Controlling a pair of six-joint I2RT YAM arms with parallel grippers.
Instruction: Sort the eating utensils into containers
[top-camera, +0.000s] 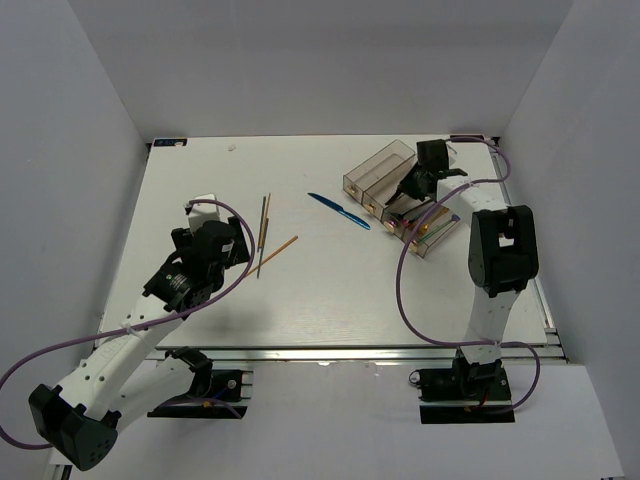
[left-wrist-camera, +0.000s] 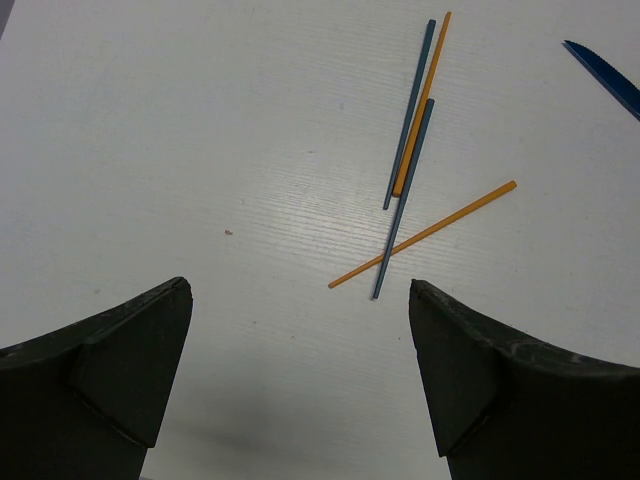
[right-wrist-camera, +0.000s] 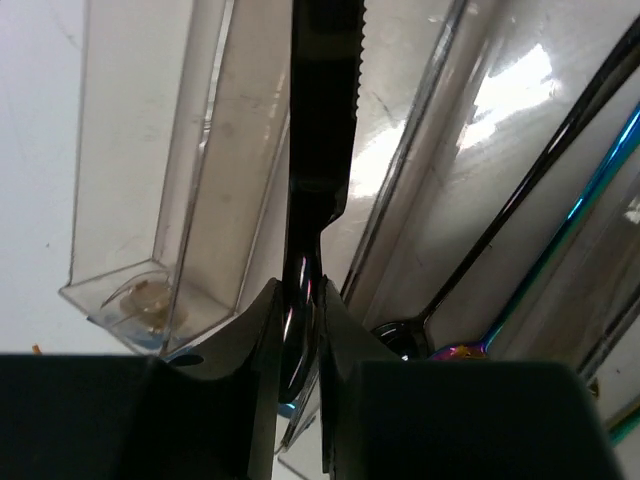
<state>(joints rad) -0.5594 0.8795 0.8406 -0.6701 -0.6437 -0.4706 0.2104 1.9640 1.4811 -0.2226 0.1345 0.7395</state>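
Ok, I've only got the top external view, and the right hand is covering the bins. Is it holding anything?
Observer: Yes. The right wrist view shows the right hand shut on the handle of a black knife, with its serrated blade pointing away along the bins.
Operator: Is the bin next to it free?
Observer: The outer bin, on the left of that view, holds no utensil that I can see.
Operator: And the left hand?
Observer: The left wrist view shows the left hand open with nothing between its fingers. It sits short of the chopsticks.
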